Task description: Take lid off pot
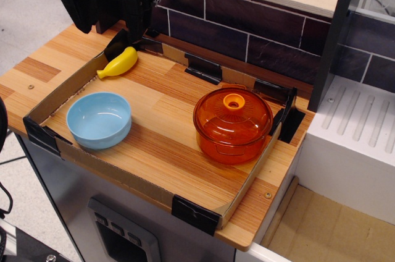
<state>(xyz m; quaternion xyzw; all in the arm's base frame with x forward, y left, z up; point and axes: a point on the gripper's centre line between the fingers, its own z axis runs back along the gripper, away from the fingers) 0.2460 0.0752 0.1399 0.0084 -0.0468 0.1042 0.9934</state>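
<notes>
The orange pot (229, 141) stands at the right of the wooden counter, inside a low cardboard border. The domed translucent orange lid (233, 114) sits closed on it, its lighter ring knob (233, 101) at the centre. My gripper (117, 12) is the black mass at the top left, far from the pot and above the back left corner. It is open. It holds nothing that I can see.
A light blue bowl (99, 120) sits at the front left. A yellow banana-shaped toy (118, 63) lies at the back left, under the gripper. A cardboard rim (123, 178) with black clips borders the work area. A dark tiled wall (247, 27) rises behind, and a white drain rack (364, 126) stands right.
</notes>
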